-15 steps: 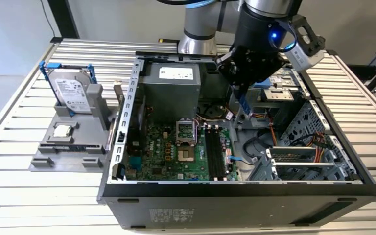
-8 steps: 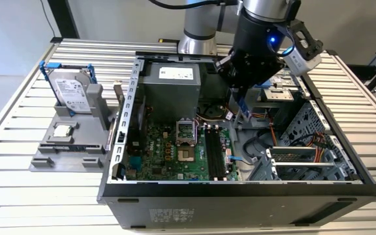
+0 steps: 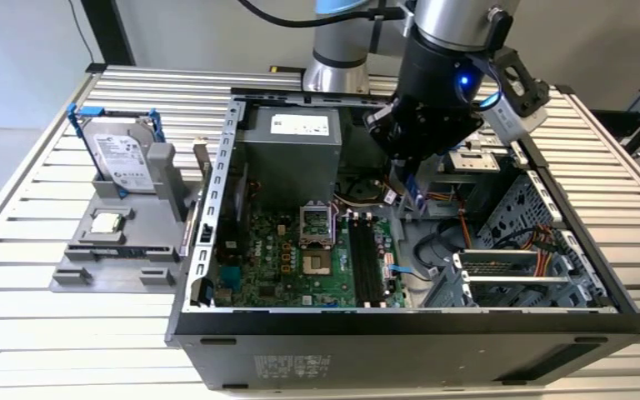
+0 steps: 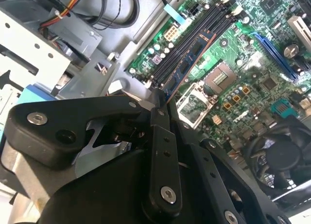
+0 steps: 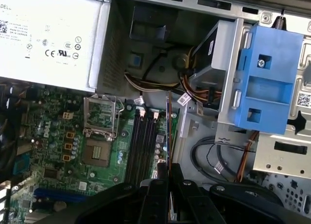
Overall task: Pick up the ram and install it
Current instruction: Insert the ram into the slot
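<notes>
My gripper [image 3: 400,177] hangs inside the open computer case [image 3: 220,167], shut on the ram [image 3: 410,197], a thin bluish stick pointing down from the fingers. The black memory slots [image 3: 367,258] lie on the green motherboard [image 3: 287,258] below and toward the exterior view's left of the stick. The second wrist view has the ram [image 4: 190,59] reaching out from the closed gripper [image 4: 163,105] alongside the slots [image 4: 194,37], above them and not seated. Seen edge-on in the first wrist view, the ram [image 5: 168,129] stands just beside the slots [image 5: 143,146], with the gripper [image 5: 168,169] clamped on it.
A silver hard drive with blue rails [image 3: 120,158] and a small processor chip [image 3: 106,222] rest on a grey holder at the exterior view's left. Inside the case are the power supply [image 3: 292,142], the open processor socket [image 5: 100,131], a blue drive bracket [image 5: 265,88], cables [image 5: 214,161] and a fan [image 4: 286,153].
</notes>
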Tool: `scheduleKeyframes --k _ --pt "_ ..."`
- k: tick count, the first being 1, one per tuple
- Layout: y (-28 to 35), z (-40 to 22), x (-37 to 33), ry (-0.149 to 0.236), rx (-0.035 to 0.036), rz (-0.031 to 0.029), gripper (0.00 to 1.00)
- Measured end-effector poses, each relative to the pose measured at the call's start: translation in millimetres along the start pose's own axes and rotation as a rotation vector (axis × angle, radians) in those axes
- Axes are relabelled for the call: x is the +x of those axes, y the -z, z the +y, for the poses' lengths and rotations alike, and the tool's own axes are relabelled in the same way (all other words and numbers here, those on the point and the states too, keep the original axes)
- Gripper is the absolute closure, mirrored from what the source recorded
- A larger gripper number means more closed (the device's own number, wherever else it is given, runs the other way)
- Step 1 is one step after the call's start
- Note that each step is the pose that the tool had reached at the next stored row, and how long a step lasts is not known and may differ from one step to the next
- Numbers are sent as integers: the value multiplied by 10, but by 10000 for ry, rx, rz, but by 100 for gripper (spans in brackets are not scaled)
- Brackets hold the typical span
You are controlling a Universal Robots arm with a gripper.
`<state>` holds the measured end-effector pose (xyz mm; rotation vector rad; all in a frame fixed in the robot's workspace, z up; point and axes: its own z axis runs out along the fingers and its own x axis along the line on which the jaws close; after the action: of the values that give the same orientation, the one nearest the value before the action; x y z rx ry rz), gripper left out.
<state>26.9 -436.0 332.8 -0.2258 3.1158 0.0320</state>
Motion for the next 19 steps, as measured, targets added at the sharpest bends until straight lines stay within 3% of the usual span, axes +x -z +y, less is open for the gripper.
scheduleKeyframes --k 6,19 --pt "-56 -53 9 -2 -8 48 100" --pt "-193 -57 11 -1 -6 50 100"
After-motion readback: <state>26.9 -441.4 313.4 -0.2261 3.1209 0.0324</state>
